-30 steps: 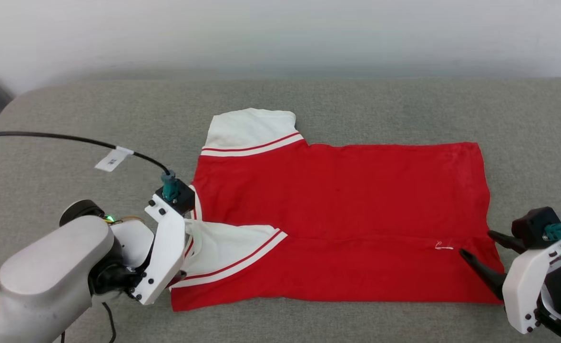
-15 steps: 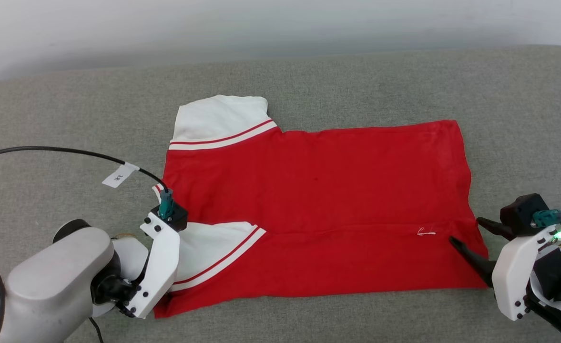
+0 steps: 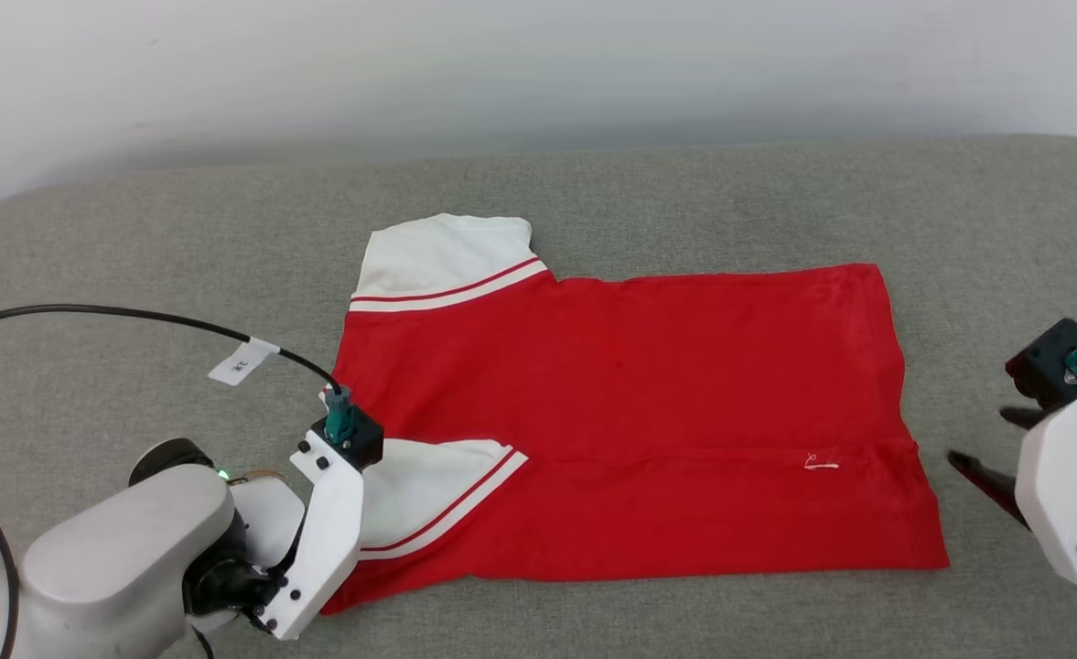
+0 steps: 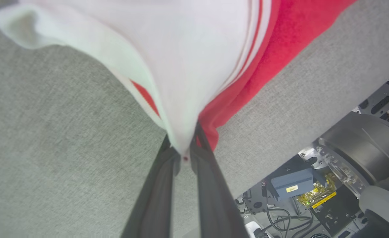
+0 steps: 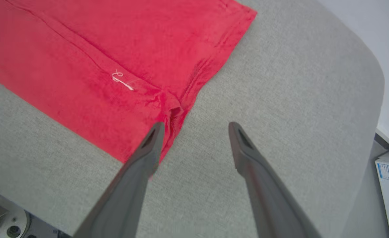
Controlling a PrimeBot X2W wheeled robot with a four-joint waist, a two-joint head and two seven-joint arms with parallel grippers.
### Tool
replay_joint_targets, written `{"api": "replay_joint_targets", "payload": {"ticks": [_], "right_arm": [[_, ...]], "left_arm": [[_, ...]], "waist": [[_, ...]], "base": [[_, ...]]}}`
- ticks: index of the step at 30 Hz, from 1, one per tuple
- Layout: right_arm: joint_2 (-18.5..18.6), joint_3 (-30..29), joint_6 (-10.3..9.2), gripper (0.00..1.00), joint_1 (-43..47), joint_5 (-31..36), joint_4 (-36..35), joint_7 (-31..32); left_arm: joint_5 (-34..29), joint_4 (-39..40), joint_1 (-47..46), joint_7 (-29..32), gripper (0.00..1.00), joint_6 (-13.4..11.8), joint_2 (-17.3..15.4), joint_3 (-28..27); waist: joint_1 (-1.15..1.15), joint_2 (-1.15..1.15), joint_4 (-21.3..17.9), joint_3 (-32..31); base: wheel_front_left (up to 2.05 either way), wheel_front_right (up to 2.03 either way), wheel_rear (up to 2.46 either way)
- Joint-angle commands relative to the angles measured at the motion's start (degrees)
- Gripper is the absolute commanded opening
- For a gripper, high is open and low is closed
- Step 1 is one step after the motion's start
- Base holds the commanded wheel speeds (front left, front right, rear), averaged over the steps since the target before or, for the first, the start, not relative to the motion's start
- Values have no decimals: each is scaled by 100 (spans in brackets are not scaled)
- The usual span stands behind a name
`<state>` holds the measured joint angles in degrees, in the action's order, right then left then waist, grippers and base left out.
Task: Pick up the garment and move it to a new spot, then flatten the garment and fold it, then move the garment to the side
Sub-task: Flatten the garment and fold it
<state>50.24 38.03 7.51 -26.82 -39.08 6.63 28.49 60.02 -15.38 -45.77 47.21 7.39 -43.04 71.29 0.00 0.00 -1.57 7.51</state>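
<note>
Lying flat and folded lengthwise, the garment covers the middle of the grey cushion, one white sleeve at its far left, the other on the near fold. The left gripper pinches that near sleeve's corner, fingers closed on the cloth. The right gripper hangs just off the hem (near-right corner, beside the small white embroidered mark), fingers spread, holding nothing.

My left gripper tips buried in garment cloth, close-up blurred; head view hides them behind own white wrist. Right gripper body cropped at edge.
</note>
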Motion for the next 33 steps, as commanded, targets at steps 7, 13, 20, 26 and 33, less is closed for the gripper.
{"api": "replay_joint_targets", "payload": {"ticks": [7, 13, 20, 26, 33], "right_arm": [[237, 261, -4, 100, -180, -567, -66, 1360], [-291, 262, -4, 100, -15, -663, 526, 1520], [-892, 672, -1, 100, 256, -727, 1110, 1564], [-967, 721, 6, 1, 132, -899, 1140, 1291], [-409, 521, -3, 0, -37, -1057, 828, 913]], "left_arm": [[-52, 477, -173, -102, 0, -2, -189, 105], [-128, 600, -327, -150, 0, -1, -218, 142], [-155, 555, -437, -247, 0, -2, -197, 161], [-96, 445, -298, -362, 0, -1, -222, 173], [33, 324, -67, -566, 0, -1, -270, 178]], "waist": [[0, 0, 122, 158], [0, 0, 234, 419], [0, 0, 321, 570], [0, 0, 278, 512], [0, 0, 165, 94]], "base": [[0, 0, 0], [0, 0, 0], [0, 0, 0], [0, 0, 0], [0, 0, 0]]}}
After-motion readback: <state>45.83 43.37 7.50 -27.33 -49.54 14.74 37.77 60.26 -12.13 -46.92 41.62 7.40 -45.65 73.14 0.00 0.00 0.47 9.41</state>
